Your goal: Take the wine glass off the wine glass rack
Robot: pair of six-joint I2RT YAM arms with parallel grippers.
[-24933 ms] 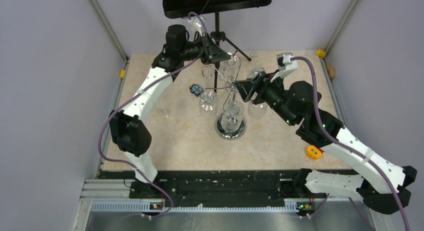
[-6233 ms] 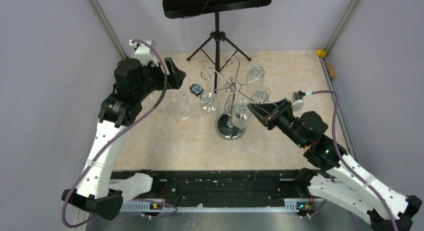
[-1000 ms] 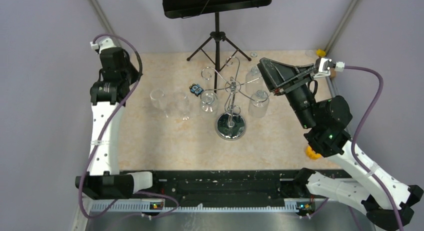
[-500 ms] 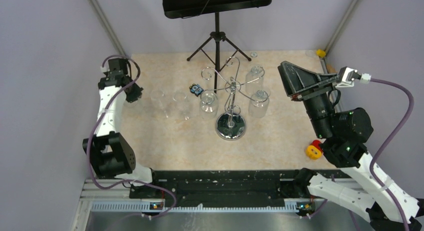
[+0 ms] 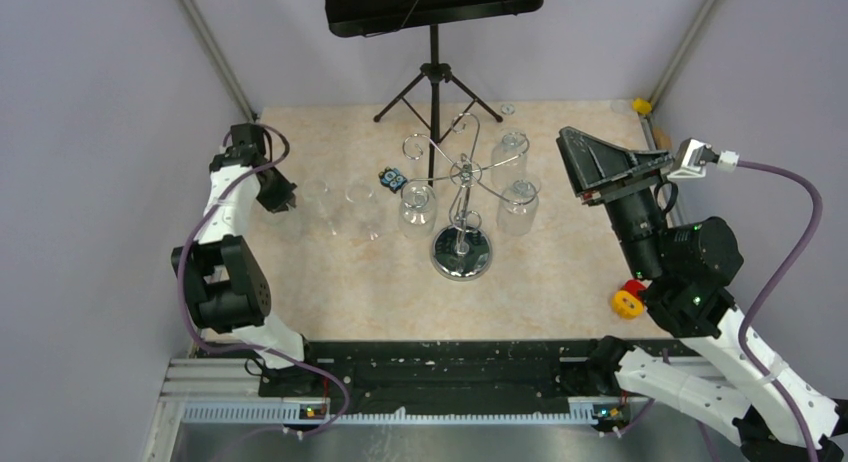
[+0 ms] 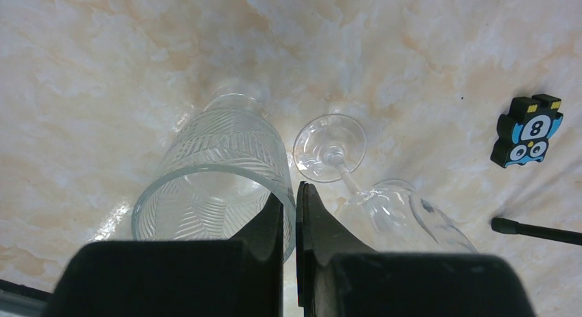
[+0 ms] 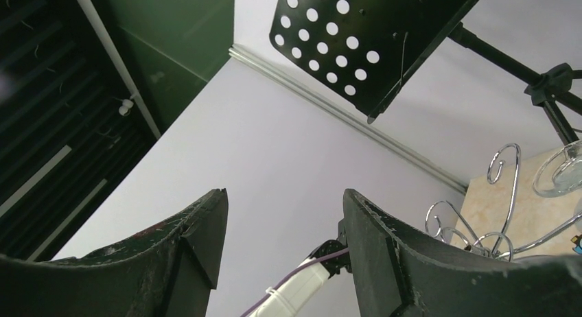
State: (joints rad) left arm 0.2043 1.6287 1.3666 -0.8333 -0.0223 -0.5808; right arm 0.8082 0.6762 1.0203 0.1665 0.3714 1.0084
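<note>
- Centrally on the table (image 5: 350, 282) stands the wine glass rack (image 5: 461, 256). Its round mirror base lies flat and its thin post is upright, so the long axis runs vertically, with the hook arms curling outward from the top.
- Three glasses hang from those hooks, each with its foot up and bowl down, stems vertical: the near-left glass (image 5: 416, 204), the near-right glass (image 5: 517, 204) and the far-right glass (image 5: 510, 147).
- Left of the rack and well apart from it, a standing wine glass (image 6: 401, 214) appears to rest on its foot with the bowl upward, just beside a patterned tumbler (image 6: 219, 166).
- The left gripper (image 6: 296, 193) hangs by the tumbler's right side, jaws closed on its rim.
- The right gripper (image 7: 283, 193) is raised to the right of the rack — jaws wide apart and empty. It points up toward the music stand (image 7: 370, 42) and the back wall.
- A penguin block (image 6: 528, 130) marked 8 lies on the table between the standing wine glass and the rack.
</note>
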